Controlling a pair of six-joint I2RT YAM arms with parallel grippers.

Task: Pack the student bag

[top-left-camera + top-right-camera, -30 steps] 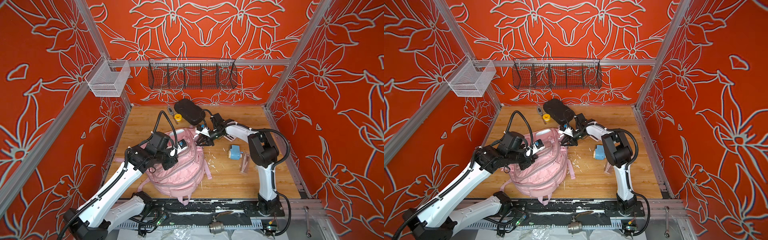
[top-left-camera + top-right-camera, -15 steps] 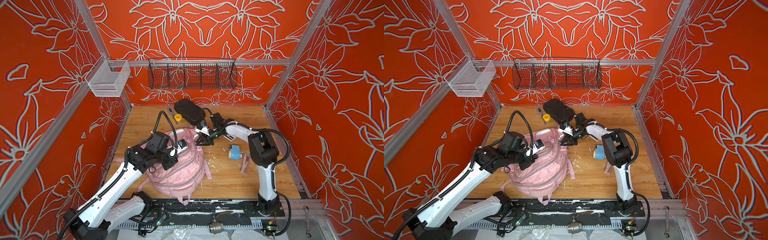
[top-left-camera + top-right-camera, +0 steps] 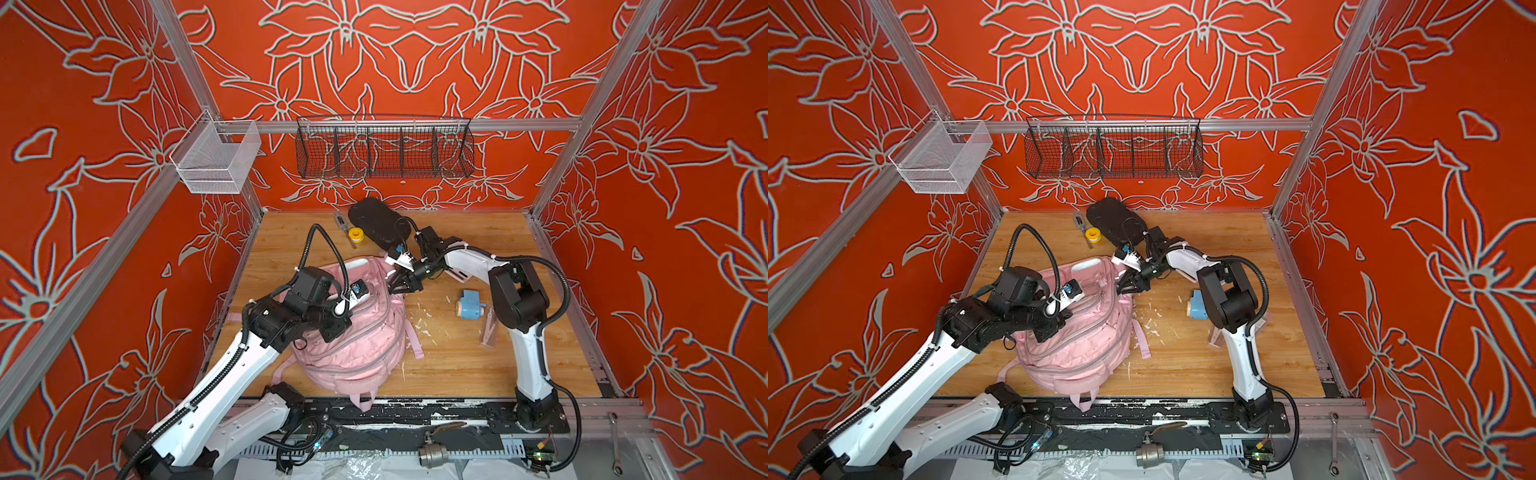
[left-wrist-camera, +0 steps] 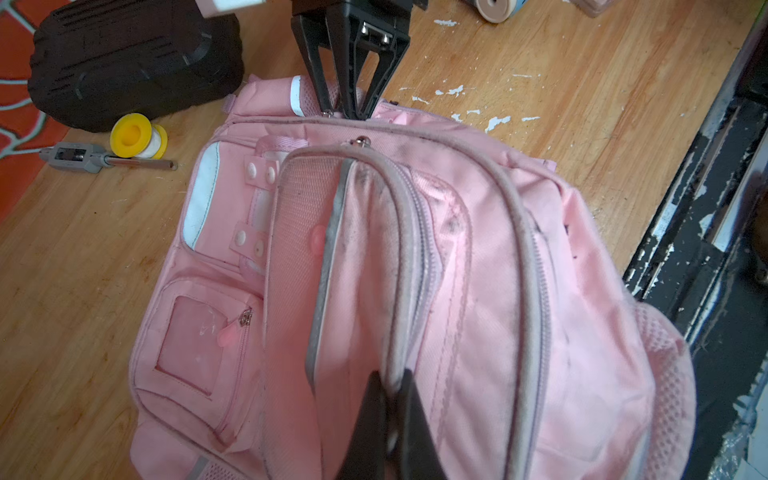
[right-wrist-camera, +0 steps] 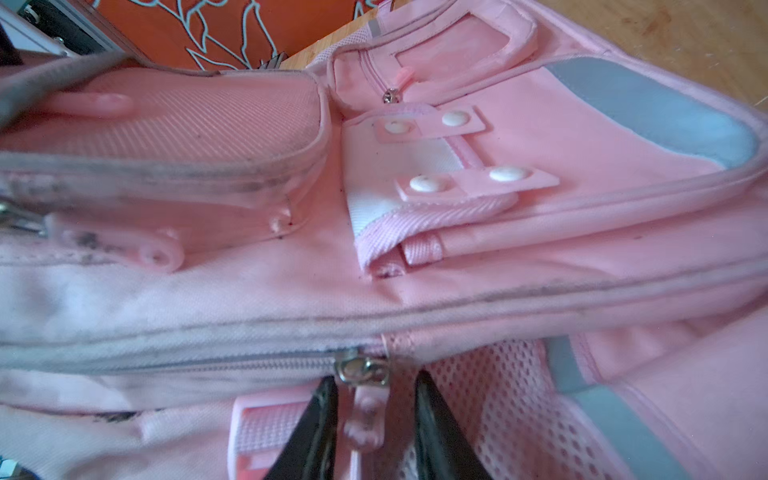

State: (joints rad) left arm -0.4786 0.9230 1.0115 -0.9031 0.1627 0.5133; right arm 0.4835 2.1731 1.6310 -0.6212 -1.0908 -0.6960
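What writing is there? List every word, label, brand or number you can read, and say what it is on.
None can be read.
Blue label on the left wrist camera: print too small to read.
Clear window pocket on the student bag: no writing shows.

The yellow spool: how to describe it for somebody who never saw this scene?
On the wooden table, look at the far edge under the black wire basket, where a black hard case lies. Left of it in a top view, beside a grey metal tool, is the yellow spool: round, wound with white, the only yellow thing there.
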